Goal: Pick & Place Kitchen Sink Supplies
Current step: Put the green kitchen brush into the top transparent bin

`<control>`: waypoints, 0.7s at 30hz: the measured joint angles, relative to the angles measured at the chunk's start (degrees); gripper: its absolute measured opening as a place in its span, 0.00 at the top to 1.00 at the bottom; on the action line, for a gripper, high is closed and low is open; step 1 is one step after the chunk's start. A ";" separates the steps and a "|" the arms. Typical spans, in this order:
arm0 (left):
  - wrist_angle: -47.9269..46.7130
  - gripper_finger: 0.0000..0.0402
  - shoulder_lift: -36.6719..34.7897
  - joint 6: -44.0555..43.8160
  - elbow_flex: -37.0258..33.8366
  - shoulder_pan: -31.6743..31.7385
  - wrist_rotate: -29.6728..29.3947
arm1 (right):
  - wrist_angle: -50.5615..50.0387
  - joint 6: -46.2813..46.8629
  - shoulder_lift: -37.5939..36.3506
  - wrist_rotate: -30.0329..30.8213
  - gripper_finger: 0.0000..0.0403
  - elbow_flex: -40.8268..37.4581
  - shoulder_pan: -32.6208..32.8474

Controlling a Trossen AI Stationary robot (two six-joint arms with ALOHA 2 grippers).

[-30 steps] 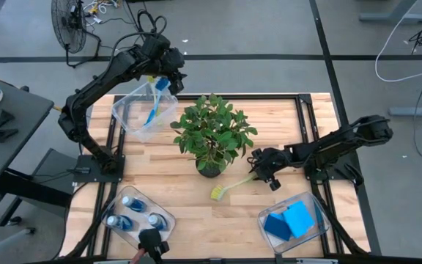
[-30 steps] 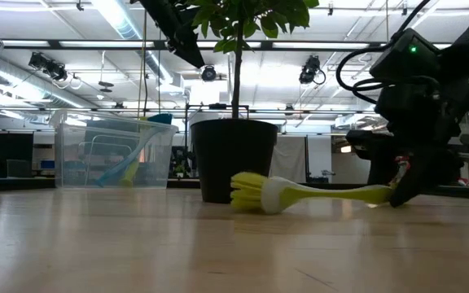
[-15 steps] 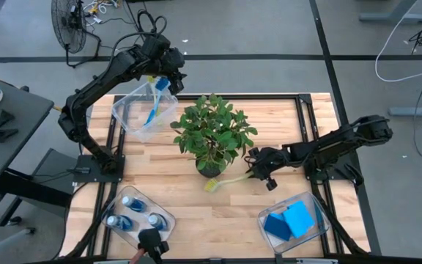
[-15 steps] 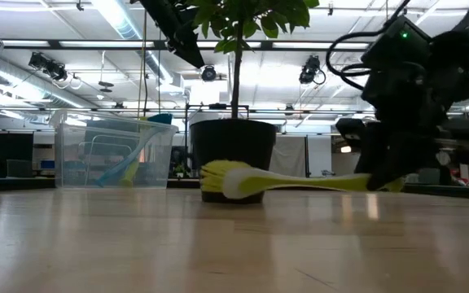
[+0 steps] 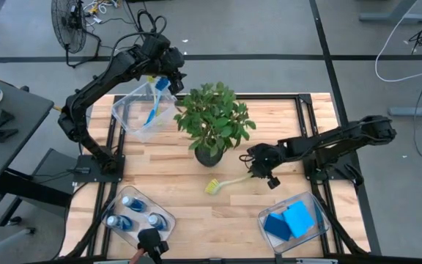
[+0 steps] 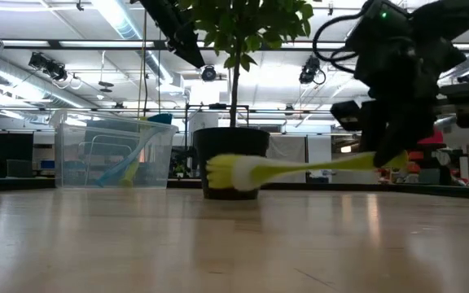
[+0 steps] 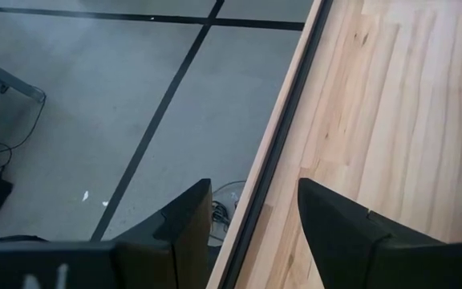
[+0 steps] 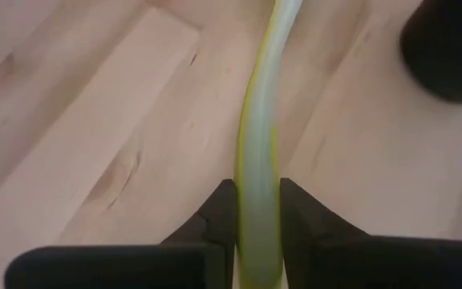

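Observation:
A yellow-green dish brush (image 5: 229, 180) hangs just above the table in front of the potted plant (image 5: 212, 117), with my right gripper (image 5: 254, 171) shut on its handle. In the low view the brush (image 6: 300, 168) hangs nearly level, its bristle head (image 6: 228, 172) by the black pot (image 6: 236, 145). My left gripper (image 5: 170, 79) stands open and empty over the table's far edge, just beyond the far-left clear bin (image 5: 139, 111). Another brush (image 5: 153, 108) leans inside that bin. My right gripper (image 8: 257, 189) pinches the brush's handle near its free end (image 8: 257, 172) between its two fingers. The fingers slant down from the table's right side, and the handle runs straight on ahead of them. The brush is lifted clear, its head (image 5: 212, 186) slightly lower than the held end.
The potted plant stands mid-table, between the brush and the far-left bin. A clear bin with blue bottles (image 5: 134, 213) sits at the near left. One with blue sponges (image 5: 291, 220) sits at the near right. Bare wood lies between those two bins.
My right gripper has risen and drawn a little toward the plant, lifting the brush off the table. The brush head swung toward the pot and came clear of the wood. The potted plant has shifted toward the far edge.

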 joint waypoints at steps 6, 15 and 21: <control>0.12 0.53 0.00 -0.02 0.00 0.00 0.02 | -4.49 0.52 -4.33 1.43 0.86 0.10 0.00; 0.19 0.53 0.00 0.09 0.00 0.00 0.02 | -20.90 9.77 -14.55 5.58 0.86 0.10 0.01; 0.45 0.53 0.00 0.34 0.02 0.00 -0.53 | -21.56 17.57 -19.26 12.56 0.86 1.66 -1.24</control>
